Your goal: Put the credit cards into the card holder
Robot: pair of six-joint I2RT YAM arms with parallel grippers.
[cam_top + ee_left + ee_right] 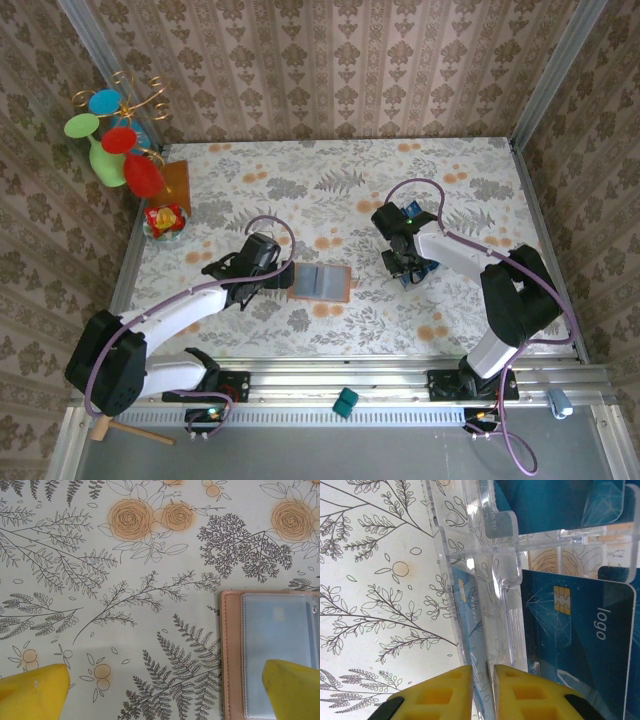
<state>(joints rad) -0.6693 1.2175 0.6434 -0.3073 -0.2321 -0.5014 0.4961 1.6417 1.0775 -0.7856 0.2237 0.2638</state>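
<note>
- Credit cards [422, 272], top view: blue, right of the table's middle, beneath the right hand [404, 264].
- Card holder [322, 282]: lies open near the centre, well apart from the cards, with the left hand [276, 277] just beside its left edge.
- Table [330, 190]: pale cloth printed with ferns and orange roses. Damask-papered walls [330, 70] stand on three sides, and green, blue and red goblets hang on a gold rack in the far-left corner.
- Left wrist view: hand spread wide and empty. One yellow finger [292, 690] hangs over the holder's clear sleeve, the other over bare cloth.
- Right wrist view: hand pinched to a slit on one upright card's edge, beside a clear tray [485, 555] wall. More cards lie inside the tray.
</note>
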